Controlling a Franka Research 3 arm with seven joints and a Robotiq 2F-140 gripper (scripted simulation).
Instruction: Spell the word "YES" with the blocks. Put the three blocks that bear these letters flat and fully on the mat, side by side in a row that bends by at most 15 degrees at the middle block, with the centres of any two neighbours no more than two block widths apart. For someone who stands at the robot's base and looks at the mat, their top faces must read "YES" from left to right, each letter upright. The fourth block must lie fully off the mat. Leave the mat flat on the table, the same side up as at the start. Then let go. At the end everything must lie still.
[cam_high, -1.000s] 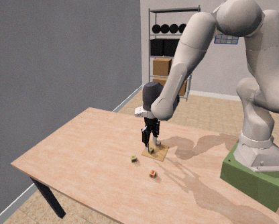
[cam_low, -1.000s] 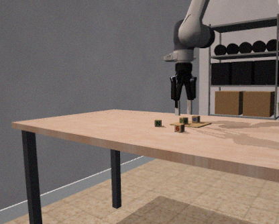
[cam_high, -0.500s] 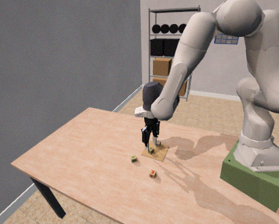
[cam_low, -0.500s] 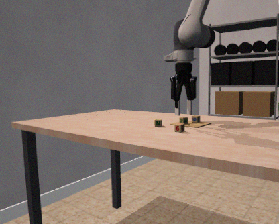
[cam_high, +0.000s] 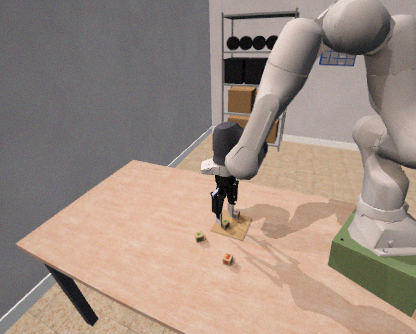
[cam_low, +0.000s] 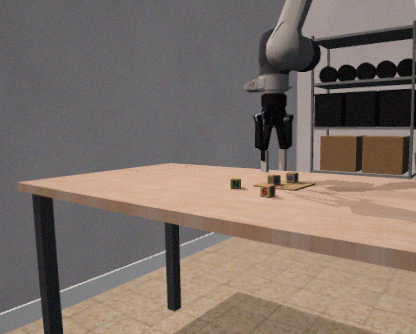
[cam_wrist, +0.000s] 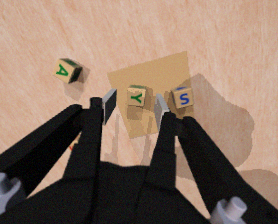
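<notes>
A tan mat (cam_wrist: 150, 97) lies on the wooden table. A block with a green Y (cam_wrist: 137, 95) sits on the mat, and a block with a blue S (cam_wrist: 182, 97) sits at the mat's edge beside it. My gripper (cam_wrist: 135, 99) hovers straight over the Y block (cam_low: 273, 179), part open and empty. Its fingertips (cam_low: 273, 162) stand a little above the block, one on each side. A green-lettered block showing A on top (cam_wrist: 67, 70) lies off the mat. A red-lettered block (cam_high: 228, 258) lies off the mat nearer the table's front edge, and I cannot read its top face.
The robot's green base (cam_high: 375, 265) stands at the table's right side. A shelf with boxes (cam_high: 250, 80) stands behind the table, off it. The table edge runs well in front of the red-lettered block (cam_low: 267, 190).
</notes>
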